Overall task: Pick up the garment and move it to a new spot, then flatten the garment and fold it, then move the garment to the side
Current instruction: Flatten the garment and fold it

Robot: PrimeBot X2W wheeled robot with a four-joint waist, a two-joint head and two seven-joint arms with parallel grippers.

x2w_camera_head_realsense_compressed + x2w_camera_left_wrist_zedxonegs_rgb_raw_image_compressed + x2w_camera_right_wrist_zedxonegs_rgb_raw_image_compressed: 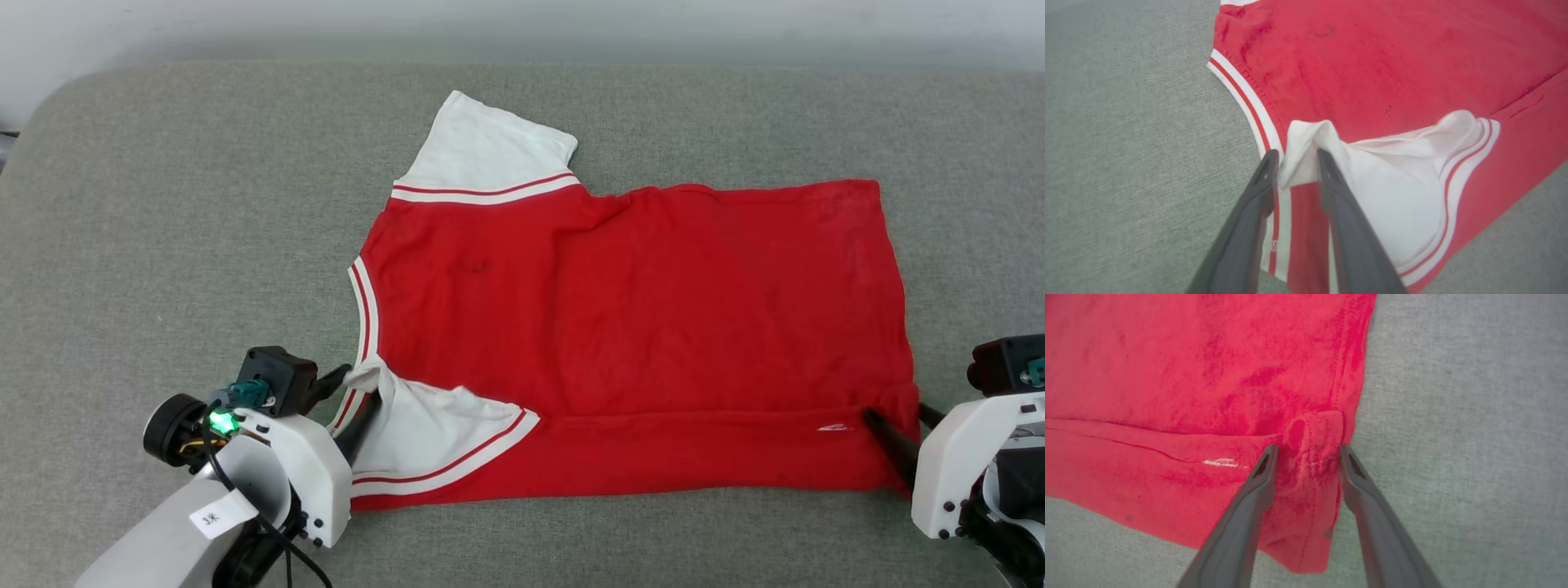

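Note:
The garment (pixel 637 327), red with its plain side up, lies spread sideways on the grey surface, collar to the left and hem to the right. Its near long edge is folded over onto the body, with the near white sleeve (pixel 433 433) lying on top. The far sleeve (pixel 482 155) sticks out flat at the back. My left gripper (pixel 359 388) stands at the collar corner, open, with a raised peak of white sleeve cloth (pixel 1300 147) between its fingers. At the folded hem corner my right gripper (pixel 896 412) is open too, astride a small red pucker (pixel 1310 437).
The grey cloth-covered surface (pixel 163 204) runs wide on all sides of the garment, with a rounded far-left corner and a pale wall behind it. Bare grey cloth lies to the left of the collar and to the right of the hem.

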